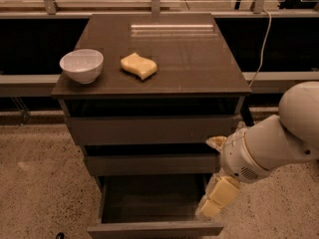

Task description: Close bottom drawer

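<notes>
The bottom drawer [154,229] is pulled out from the dark grey-brown cabinet, and its shallow box looks bare inside. Its flat front panel lies at the lower edge of the view. The middle drawer front [152,164] and the top drawer front [149,129] above it are pushed in. My gripper [212,207], with pale yellow fingers, hangs down from the white arm [271,143] at the drawer's right side, just above and behind the right end of the front panel.
On the cabinet top [199,59] stand a white bowl [81,65] at the left and a yellow sponge [138,65] next to it. A cable [261,44] hangs at the right. A railing runs behind the cabinet. The floor is speckled.
</notes>
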Controlling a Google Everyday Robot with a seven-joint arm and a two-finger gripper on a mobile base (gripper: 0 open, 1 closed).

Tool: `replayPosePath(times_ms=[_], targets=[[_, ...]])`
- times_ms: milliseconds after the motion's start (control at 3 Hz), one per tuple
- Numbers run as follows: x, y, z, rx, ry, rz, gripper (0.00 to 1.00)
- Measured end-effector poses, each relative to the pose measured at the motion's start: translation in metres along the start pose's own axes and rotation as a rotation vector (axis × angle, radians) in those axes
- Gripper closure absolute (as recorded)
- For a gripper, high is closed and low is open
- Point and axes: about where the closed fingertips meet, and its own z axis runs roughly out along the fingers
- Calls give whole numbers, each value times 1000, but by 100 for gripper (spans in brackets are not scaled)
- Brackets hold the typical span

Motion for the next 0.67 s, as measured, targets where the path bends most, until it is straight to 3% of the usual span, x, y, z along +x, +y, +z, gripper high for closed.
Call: replayPosePath(times_ms=[333,667], targets=[[28,9,53,-100,-76,65,0],[68,43,142,-160,-316,178,0]])
